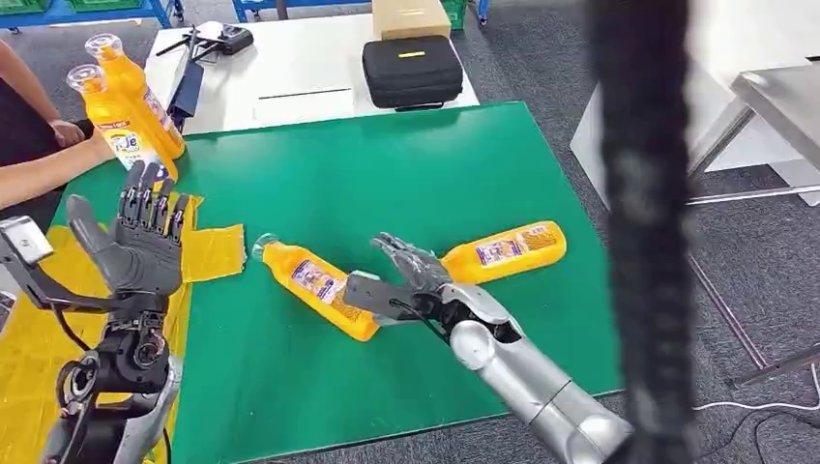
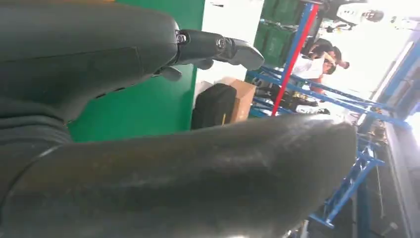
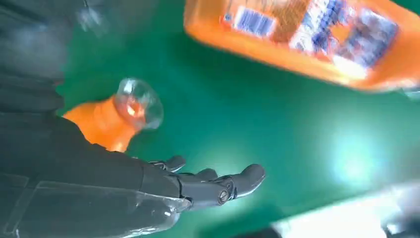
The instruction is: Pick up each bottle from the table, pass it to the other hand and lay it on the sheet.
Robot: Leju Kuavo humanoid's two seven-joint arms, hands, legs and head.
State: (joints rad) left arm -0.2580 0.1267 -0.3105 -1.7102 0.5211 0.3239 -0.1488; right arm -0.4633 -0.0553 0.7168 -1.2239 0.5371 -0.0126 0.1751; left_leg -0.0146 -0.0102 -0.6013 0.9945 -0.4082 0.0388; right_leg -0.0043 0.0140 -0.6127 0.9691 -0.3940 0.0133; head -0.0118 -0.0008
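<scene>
1. Two orange bottles lie on their sides on the green mat [image 1: 406,184]: the near bottle [image 1: 319,287], cap toward the yellow sheet [image 1: 218,253], and the far bottle [image 1: 505,250] beyond the right hand [image 1: 414,263].
2. Both look like full, stiff plastic with glossy labels, so I judge them fairly heavy and somewhat slippery; the broad labelled body is the safest place to take hold, not the narrow neck.
3. That right hand hovers between the bottles with fingers spread, holding nothing; whether it touches the far bottle is hard to tell.
4. Its partner, the left hand [image 1: 145,240], stands raised over the sheet, fingers apart and empty.
5. A person's arm holds two upright bottles [image 1: 124,106] at the mat's far corner.
</scene>
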